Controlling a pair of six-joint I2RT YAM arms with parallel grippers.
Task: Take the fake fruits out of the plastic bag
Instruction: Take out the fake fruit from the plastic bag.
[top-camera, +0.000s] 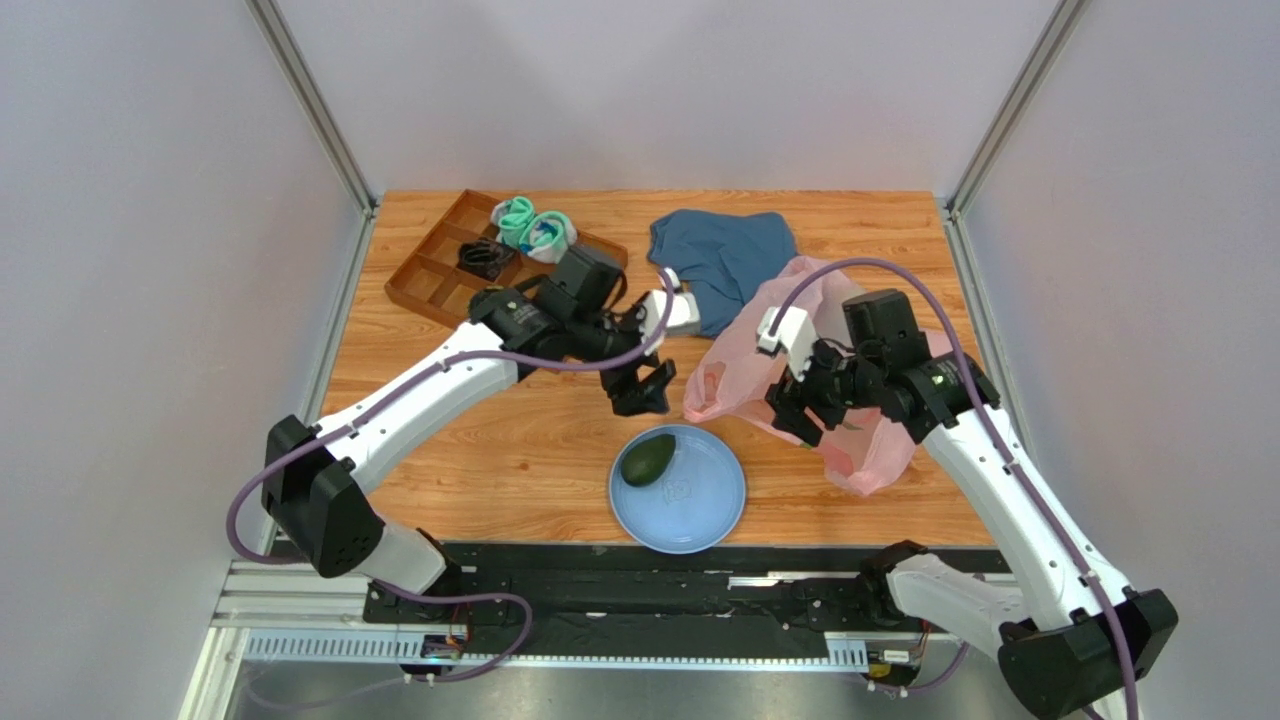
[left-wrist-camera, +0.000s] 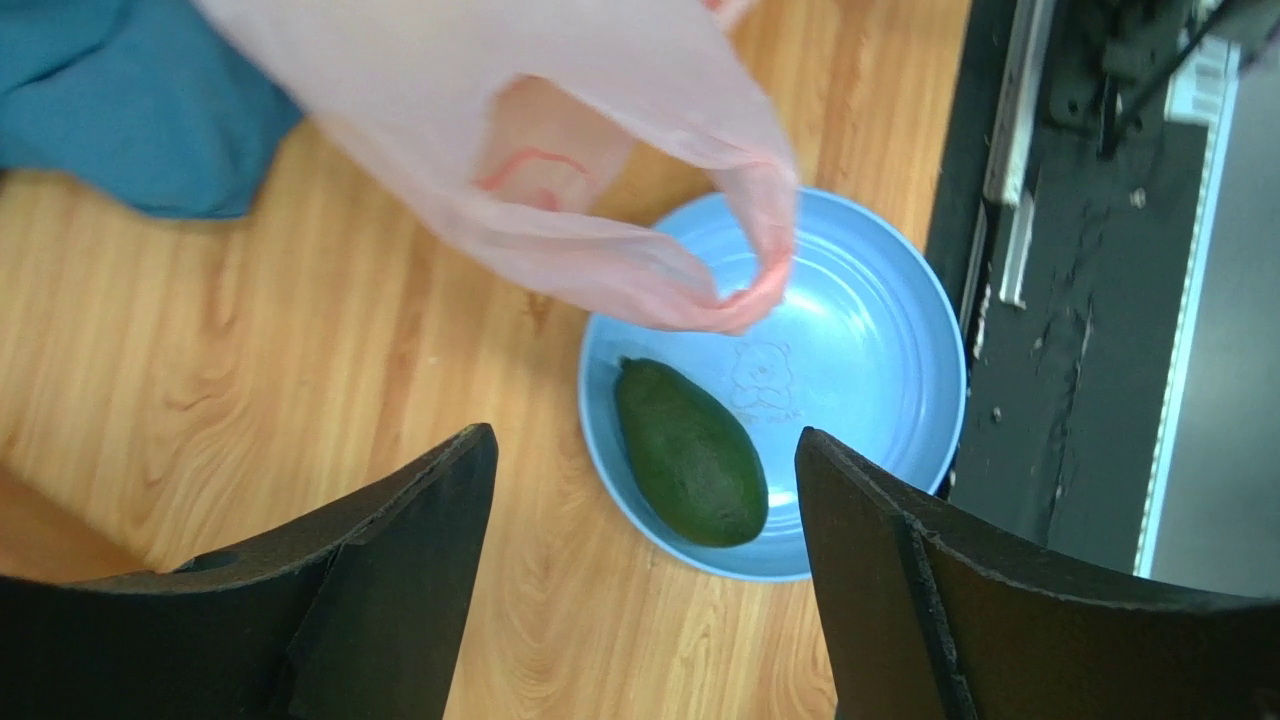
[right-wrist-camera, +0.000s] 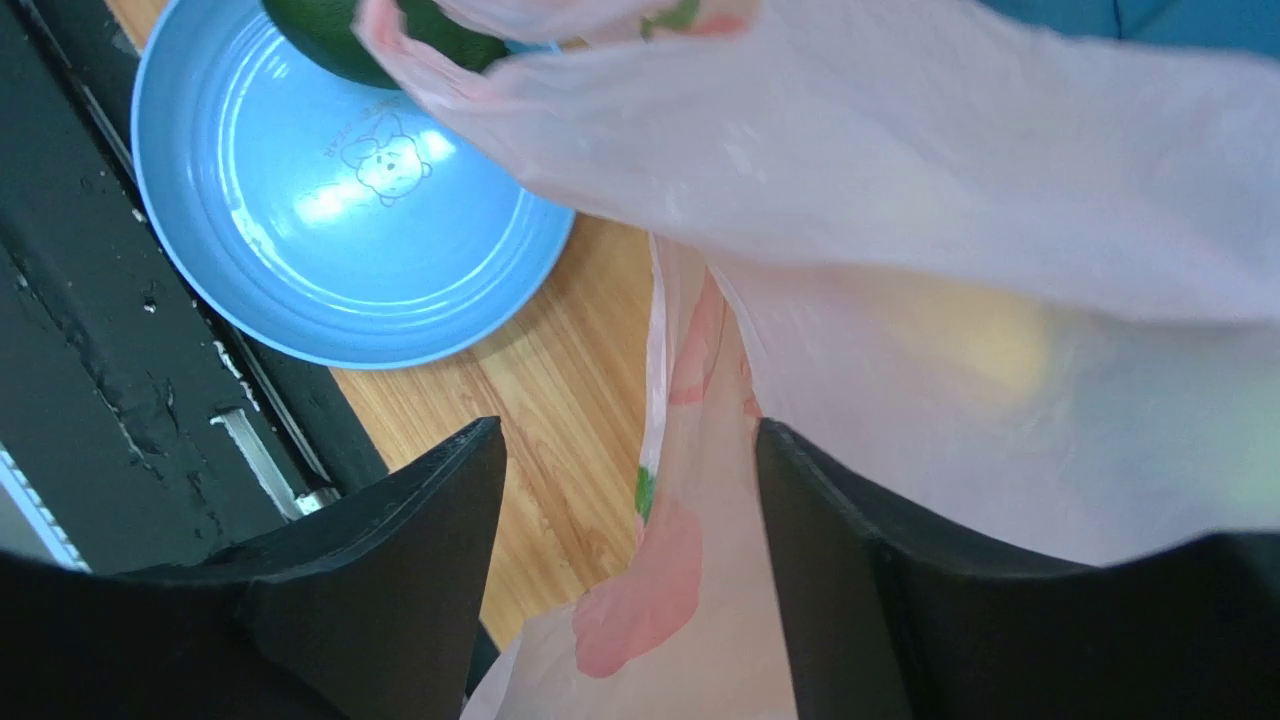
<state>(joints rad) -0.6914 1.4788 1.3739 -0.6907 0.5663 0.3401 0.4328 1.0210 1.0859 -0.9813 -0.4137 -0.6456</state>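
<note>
Overhead view of a wooden worktop (top-camera: 496, 450). At lower centre sits a round blue plate (top-camera: 706, 503), with one dark green avocado (top-camera: 648, 459) lying on its upper-left part. The crinkly pink plastic bag (top-camera: 869, 455) lies right of centre, its left edge near the plate's upper rim. A blurred yellow shape (right-wrist-camera: 977, 338) shows dimly through the film.

The left pincer (top-camera: 639, 390) hovers just above the plate in the frame, released and with nothing between its jaws. The right pincer (top-camera: 796, 417) sits at the bag's middle. Its jaws are apart around a hanging fold of pink film and are not clamped on it.

Along the top edge lie a dark blue cloth (top-camera: 729, 248), a brown divided tray (top-camera: 443, 270) and teal rolled socks (top-camera: 534, 228).
</note>
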